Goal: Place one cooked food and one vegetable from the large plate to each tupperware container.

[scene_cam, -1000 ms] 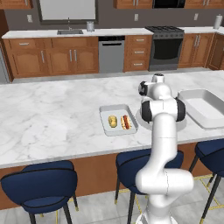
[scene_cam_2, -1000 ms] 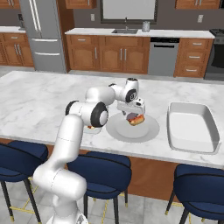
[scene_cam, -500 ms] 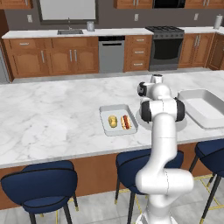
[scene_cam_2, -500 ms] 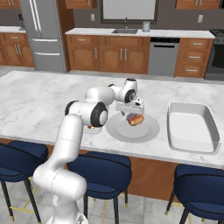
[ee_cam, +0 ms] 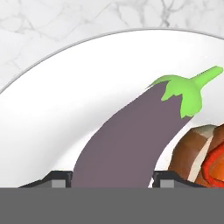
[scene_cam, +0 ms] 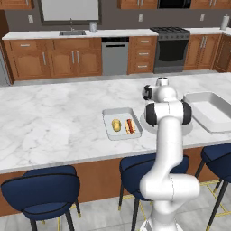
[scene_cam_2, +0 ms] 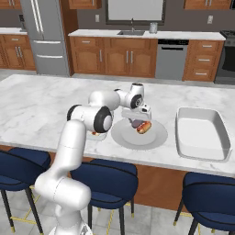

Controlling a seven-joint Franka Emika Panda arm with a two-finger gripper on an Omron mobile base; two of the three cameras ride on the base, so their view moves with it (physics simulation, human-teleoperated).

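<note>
A long purple eggplant (ee_cam: 122, 144) with a green stem lies on the large plate (ee_cam: 57, 109). My gripper (ee_cam: 114, 179) is low over it, one finger pressed against each side of its thick end. A hot dog (ee_cam: 205, 153) in a brown bun lies just beside it. In the right base view the gripper (scene_cam_2: 137, 120) hangs over the plate (scene_cam_2: 124, 137) with the eggplant (scene_cam_2: 136, 123) and hot dog (scene_cam_2: 144, 128) under it. The smaller tupperware container (scene_cam: 108, 131) holds a yellowish vegetable (scene_cam: 116, 125) and another hot dog (scene_cam: 130, 126). The larger container (scene_cam_2: 202, 133) has nothing in it.
The plate and both containers sit on a marble island counter (scene_cam: 54, 117). Blue stools (scene_cam_2: 105, 176) line its near edge. My own arm (scene_cam: 167, 113) blocks the plate in the left base view. Cabinets, a sink and an oven stand across the aisle.
The arm has stayed low over the plate in the same spot. The fingers have closed in against the eggplant.
</note>
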